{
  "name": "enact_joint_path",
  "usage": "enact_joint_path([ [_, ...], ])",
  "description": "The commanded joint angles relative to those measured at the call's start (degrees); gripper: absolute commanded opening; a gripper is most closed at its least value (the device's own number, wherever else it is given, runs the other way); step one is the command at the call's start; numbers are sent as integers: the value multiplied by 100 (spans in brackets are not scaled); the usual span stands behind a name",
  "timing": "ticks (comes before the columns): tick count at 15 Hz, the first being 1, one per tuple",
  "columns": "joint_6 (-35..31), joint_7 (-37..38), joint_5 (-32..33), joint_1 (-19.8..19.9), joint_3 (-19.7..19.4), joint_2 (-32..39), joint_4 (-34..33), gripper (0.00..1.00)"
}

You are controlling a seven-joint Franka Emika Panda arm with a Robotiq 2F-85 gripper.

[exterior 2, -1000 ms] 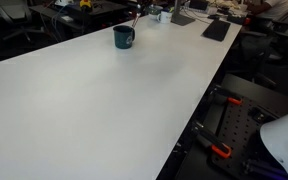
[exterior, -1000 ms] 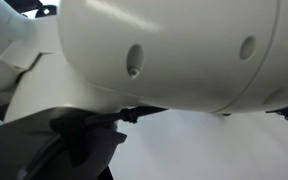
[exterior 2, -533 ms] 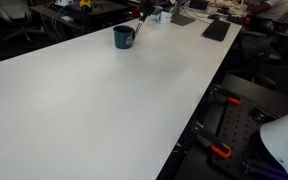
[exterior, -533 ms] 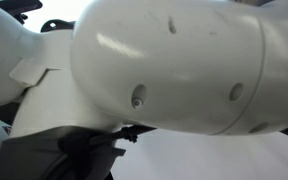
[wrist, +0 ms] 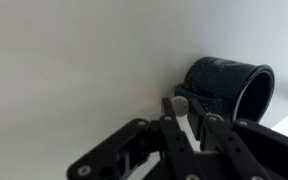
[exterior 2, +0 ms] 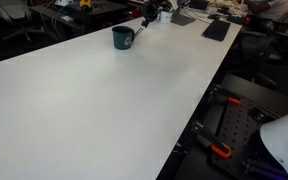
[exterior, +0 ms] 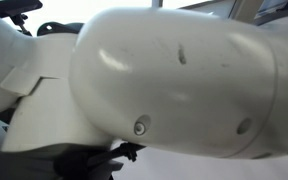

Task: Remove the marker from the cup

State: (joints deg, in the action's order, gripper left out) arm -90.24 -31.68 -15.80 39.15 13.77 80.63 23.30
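Note:
The dark green cup [exterior 2: 123, 38] stands at the far end of the white table [exterior 2: 94, 100]. In the wrist view the cup [wrist: 229, 85] lies just beyond my fingertips, its opening turned to the right. My gripper [wrist: 184, 108] is shut on the marker [wrist: 180, 100], whose pale rounded end shows between the fingers. In an exterior view the gripper [exterior 2: 147, 17] hangs just up and right of the cup, with the thin dark marker [exterior 2: 139, 28] slanting down toward the cup's rim. I cannot tell whether its tip is still inside.
The white arm body [exterior: 174, 80] fills an exterior view and hides the scene. Keyboards and desk clutter [exterior 2: 216, 28] lie at the table's far end. Chairs [exterior 2: 24, 25] stand beyond the far left edge; black frames with orange clamps [exterior 2: 224, 120] sit right of it.
The gripper has come into view above and right of the cup, and the marker now slants lower by the cup. The arm body has shifted in the blocked view.

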Motion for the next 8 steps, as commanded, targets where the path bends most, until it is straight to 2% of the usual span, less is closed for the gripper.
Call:
enact_joint_path([
  [1, 266, 354, -90, 69, 82, -129, 351, 5],
  [2, 275, 426, -85, 64, 85, -109, 348, 5],
  [3, 695, 587, -179, -64, -9, 340, -485, 5],
  [4, 394, 572, -88, 55, 101, -85, 332, 46],
  [5, 422, 649, -100, 58, 118, -63, 311, 47],
  [6, 777, 790, -180, -91, -14, 390, -534, 54],
  [7, 469, 803, -90, 37, 103, -38, 294, 60],
  [8, 470, 850, -95, 33, 111, -16, 272, 69],
])
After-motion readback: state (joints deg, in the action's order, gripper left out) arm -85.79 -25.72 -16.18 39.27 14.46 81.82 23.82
